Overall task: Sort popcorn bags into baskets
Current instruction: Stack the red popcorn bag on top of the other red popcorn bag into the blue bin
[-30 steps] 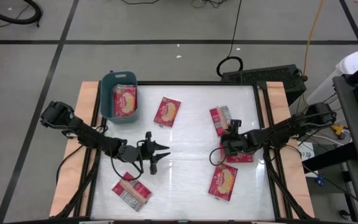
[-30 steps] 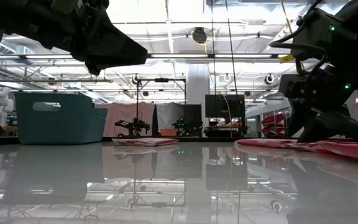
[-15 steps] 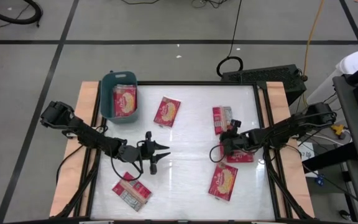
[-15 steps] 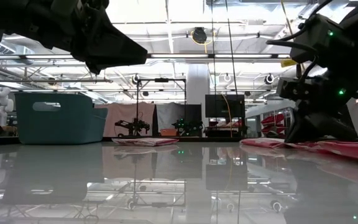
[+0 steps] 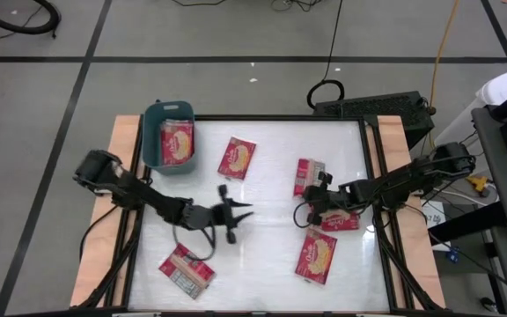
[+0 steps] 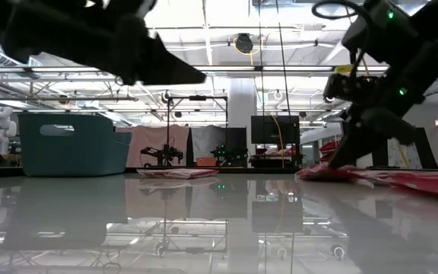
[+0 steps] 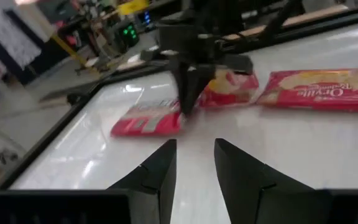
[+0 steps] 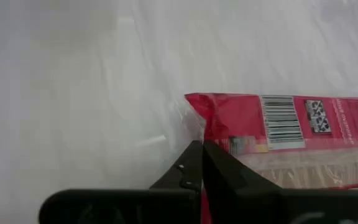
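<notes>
Pinching the corner of a back-up popcorn bag [image 5: 309, 176] with the right gripper [image 5: 310, 210], fingers pressed together on it, right of table centre. Hovering mid-table with the left gripper [image 5: 238, 218], fingers slightly apart, holding nothing. Sitting at the far-left corner: teal basket [image 5: 154, 141], one bag [image 5: 178, 143] inside.

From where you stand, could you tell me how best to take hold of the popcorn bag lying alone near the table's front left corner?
Probably by a short end of the popcorn bag, coming from above. It lies flat and skewed, clear of other bags, so only its thin edges give the jaws purchase.
</notes>
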